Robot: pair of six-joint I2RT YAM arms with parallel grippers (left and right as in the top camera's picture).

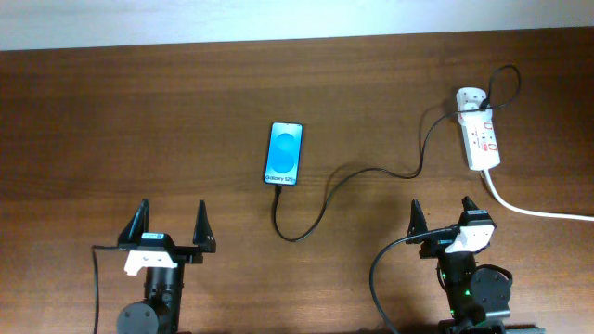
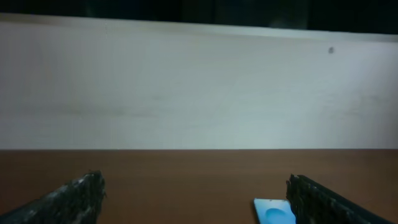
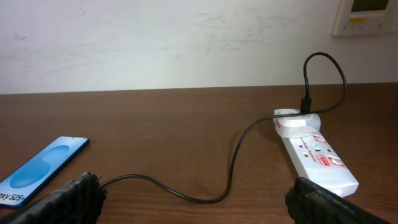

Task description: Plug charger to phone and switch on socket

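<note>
The phone [image 1: 285, 153] lies flat mid-table, its blue-and-white screen up; it also shows in the left wrist view [image 2: 272, 211] and the right wrist view [image 3: 43, 170]. The black charger cable [image 1: 327, 195] runs from the phone's near end, loops, and goes to a white plug in the socket [image 1: 479, 137] at the back right; it shows in the right wrist view [image 3: 233, 168] too. The socket strip [image 3: 314, 154] has red markings. My left gripper [image 1: 172, 229] is open near the front left, empty. My right gripper [image 1: 444, 221] is open at the front right, just in front of the socket, empty.
The socket's thick white cord [image 1: 534, 211] runs off to the right edge. A pale wall [image 3: 186, 43] stands behind the table's far edge. The brown wooden tabletop [image 1: 139, 121] stretches across the view.
</note>
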